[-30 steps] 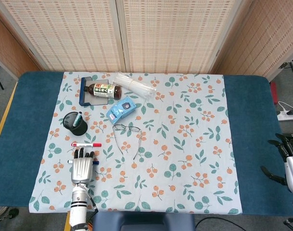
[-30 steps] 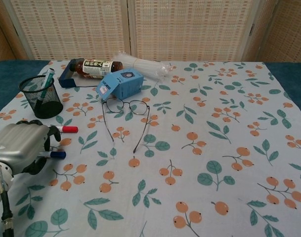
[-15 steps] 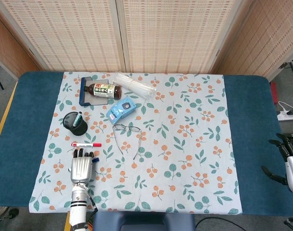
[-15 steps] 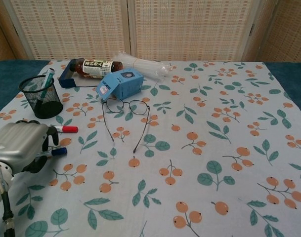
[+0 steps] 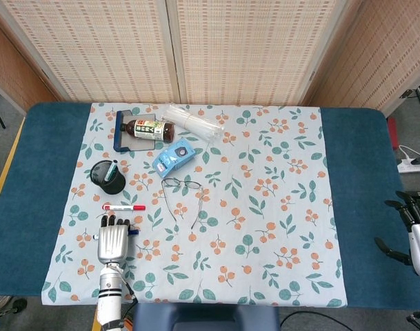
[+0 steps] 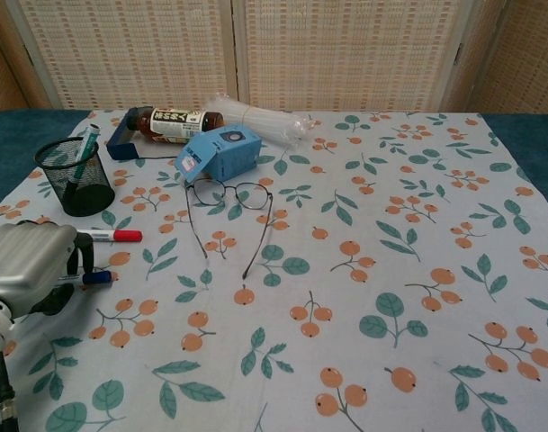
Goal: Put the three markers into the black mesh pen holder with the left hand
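**Legible markings: none confirmed**

The bottle [image 6: 173, 123] lying on its side at the far left of the cloth carries a pale label with dark characters, but they are too small and blurred to read in either view. The blue box [image 6: 221, 152] beside the eyeglasses shows a round emblem on top and a white sticker on its near end (printing present, not decipherable). The red-capped marker [image 6: 110, 236] has dark print along its white barrel, likewise unreadable.
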### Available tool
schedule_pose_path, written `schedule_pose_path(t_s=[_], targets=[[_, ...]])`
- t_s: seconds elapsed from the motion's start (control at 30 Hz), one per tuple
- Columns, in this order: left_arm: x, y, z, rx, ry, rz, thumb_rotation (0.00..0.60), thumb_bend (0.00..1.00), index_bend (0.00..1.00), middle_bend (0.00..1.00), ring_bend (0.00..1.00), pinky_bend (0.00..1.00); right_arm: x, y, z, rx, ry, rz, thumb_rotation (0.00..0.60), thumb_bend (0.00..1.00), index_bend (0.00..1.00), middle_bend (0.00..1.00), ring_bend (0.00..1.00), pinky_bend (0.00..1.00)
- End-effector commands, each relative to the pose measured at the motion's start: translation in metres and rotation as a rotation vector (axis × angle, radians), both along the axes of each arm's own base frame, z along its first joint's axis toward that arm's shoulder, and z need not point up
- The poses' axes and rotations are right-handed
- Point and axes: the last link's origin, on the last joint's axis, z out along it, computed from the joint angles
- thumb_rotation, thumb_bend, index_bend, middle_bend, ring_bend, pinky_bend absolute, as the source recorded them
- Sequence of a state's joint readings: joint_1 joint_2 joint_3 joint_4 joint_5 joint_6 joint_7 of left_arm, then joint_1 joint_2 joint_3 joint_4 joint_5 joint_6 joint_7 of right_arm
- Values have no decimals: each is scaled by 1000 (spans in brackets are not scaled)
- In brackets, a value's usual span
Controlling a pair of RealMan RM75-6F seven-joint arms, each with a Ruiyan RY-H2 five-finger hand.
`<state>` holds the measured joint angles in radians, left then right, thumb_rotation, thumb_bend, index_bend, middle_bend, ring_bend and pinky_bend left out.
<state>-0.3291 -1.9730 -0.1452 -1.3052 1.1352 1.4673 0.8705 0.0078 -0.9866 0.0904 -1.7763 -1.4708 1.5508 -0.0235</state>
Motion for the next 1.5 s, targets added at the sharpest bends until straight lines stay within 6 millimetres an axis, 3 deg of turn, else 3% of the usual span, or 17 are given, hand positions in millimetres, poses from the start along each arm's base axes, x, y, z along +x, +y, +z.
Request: schedule_pose_path(t_s=[0.03,0.07,0.1,0.3,0.37,0.53,0.73,0.83,0.97,1.23,1.5], targets=[[2,0,7,16,0,-14,600,401,501,563,235,203,0,0,0,-1,-1,0,600,98,264,122,259,163],[4,1,14,34,-5,-28,600,401,500,562,235,202,0,0,1,-2,-2,0,600,98,264,122,259,163],[13,8,40,83,-52,-73,600,401,500,562,235,201,-1,0,1,-5,-6,0,600,98,264,122,259,163],[31,31,124,23,-322,-160,600,400,499,560,233,195,0,1,4,-14,-26,11,600,99,264,122,259,163],[33,41,143,6,-412,-193,600,400,505,563,231,192,0,1,4,-12,-30,14,600,99,264,122,259,163],[35,80,194,-104,-889,-155,600,401,521,574,228,195,1,2,5,-17,-35,16,600,98,264,122,259,163],[16,124,239,-89,-1091,-160,600,402,580,594,223,226,1,1,3,-12,-26,12,600,98,264,122,259,163],[2,142,248,-64,-1060,-158,600,402,585,599,223,232,1,1,3,-13,-24,13,600,99,264,122,259,163],[-7,153,244,-70,-1056,-135,600,402,587,604,223,230,1,1,3,-18,-16,8,600,99,264,122,259,163],[-25,160,220,-89,-1106,-71,600,402,587,604,223,222,0,1,4,-27,-16,-3,600,99,264,122,259,163],[-27,159,194,-126,-1141,-57,600,402,587,601,222,218,0,0,2,-17,-14,-6,600,99,264,122,259,163]])
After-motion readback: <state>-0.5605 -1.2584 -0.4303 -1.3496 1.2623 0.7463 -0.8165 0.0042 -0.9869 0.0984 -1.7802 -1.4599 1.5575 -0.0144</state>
